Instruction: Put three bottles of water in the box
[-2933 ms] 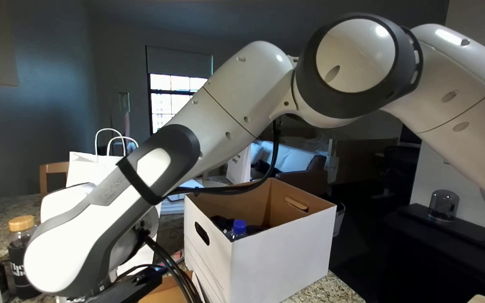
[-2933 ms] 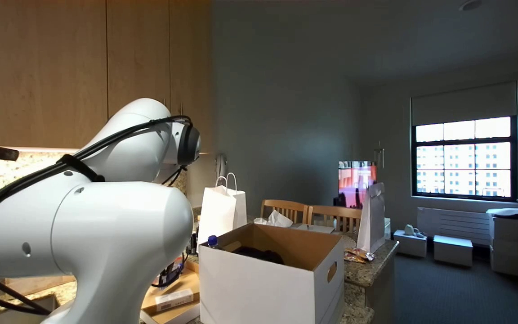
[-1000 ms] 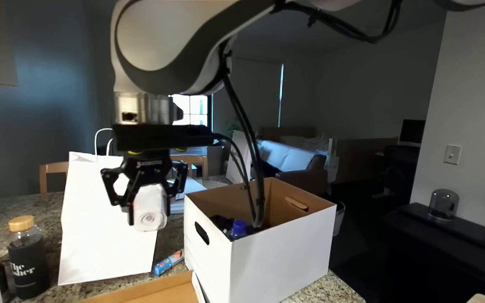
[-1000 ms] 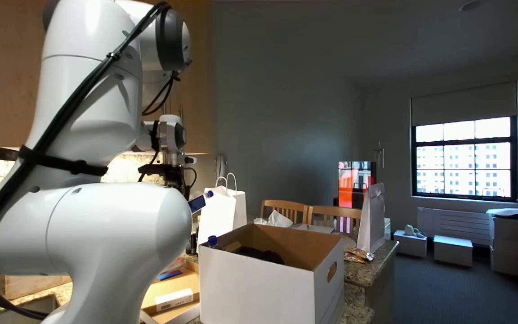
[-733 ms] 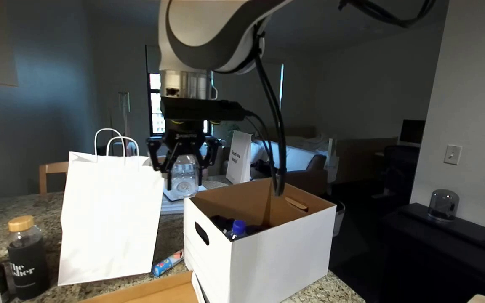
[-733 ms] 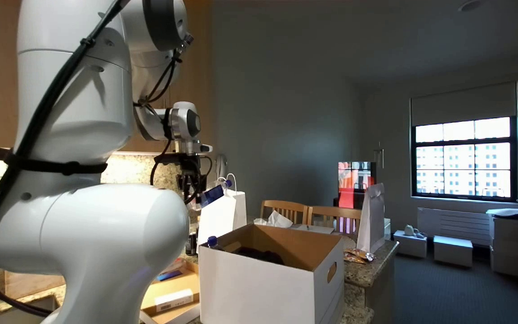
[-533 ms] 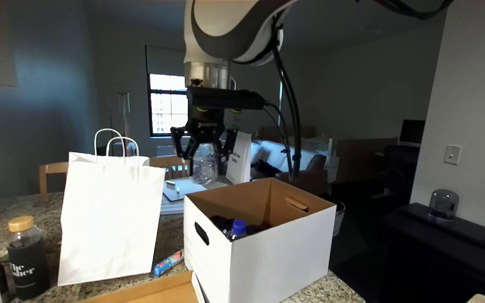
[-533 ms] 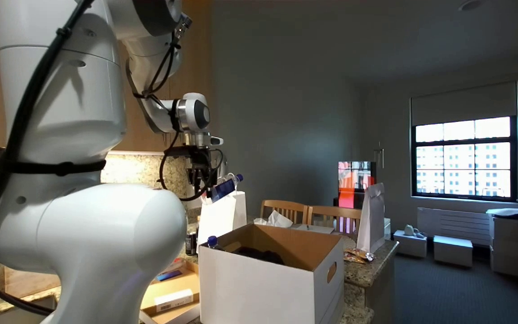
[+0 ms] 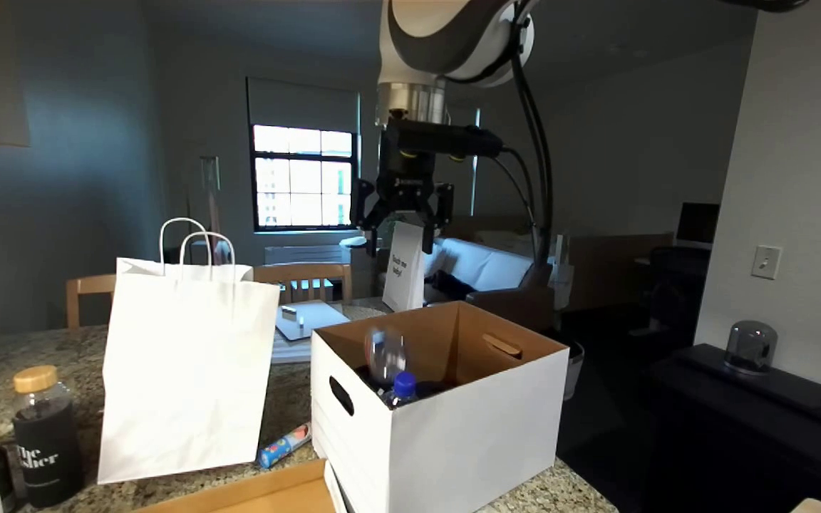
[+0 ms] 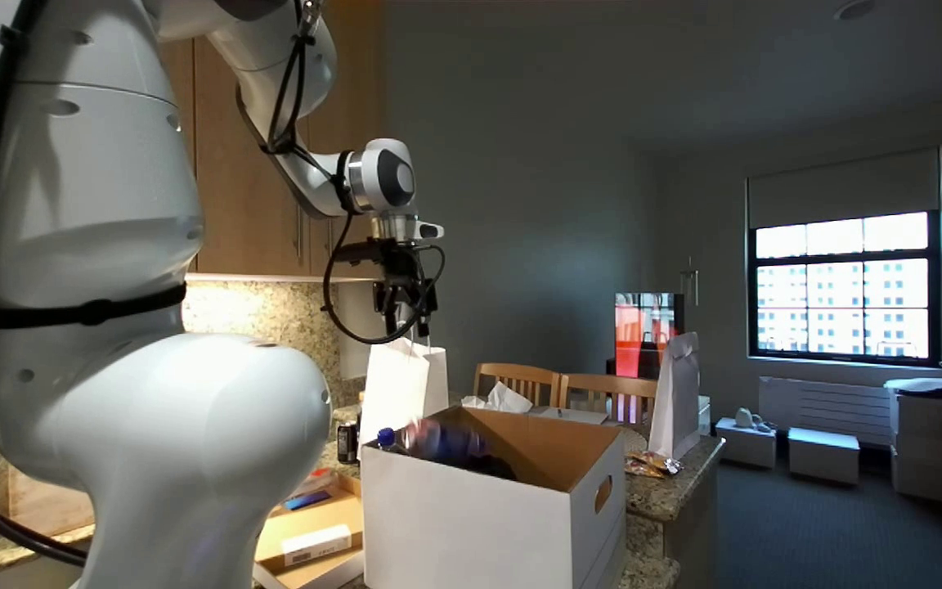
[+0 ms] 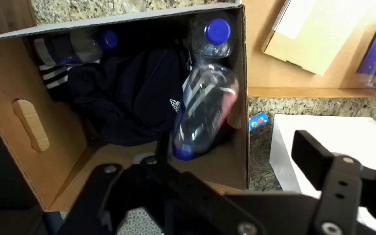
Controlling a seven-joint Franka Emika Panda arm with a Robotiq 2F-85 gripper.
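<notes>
Box [image 9: 474,434]: white cardboard, brown inside, open on top, standing on the granite counter [image 9: 560,491]; an oval hand-hole pierces its left wall in an exterior view.
Upright bottle [image 9: 403,390]: inside the box at the near corner, blue cap on top.
Lying bottle [image 11: 67,49]: on its side in the box, at the left of the wrist view, blue cap turned toward the upright bottle.
Slanted bottle [image 9: 388,358]: blurred and tilted within the box, just beside the upright bottle, left and far of it in an exterior view; whether it touches anything cannot be told.
Claw [image 9: 400,246]: jaws wide, pointing down; it hovers higher than the box and well apart from the slanted bottle.
Dark garment [image 11: 126,94]: bunched in the box beside the bottles, with white lettering and stripes.
Paper bag [image 9: 189,377]: white, upright on the counter, left of the box in an exterior view.
Tube [image 9: 284,445]: blue and patterned, lying between bag and box.
Tray [image 9: 268,491]: shallow brown cardboard, near left, beside the box.
Tan-capped jar [image 9: 45,442]: dark-bodied, upright, left of the bag.
</notes>
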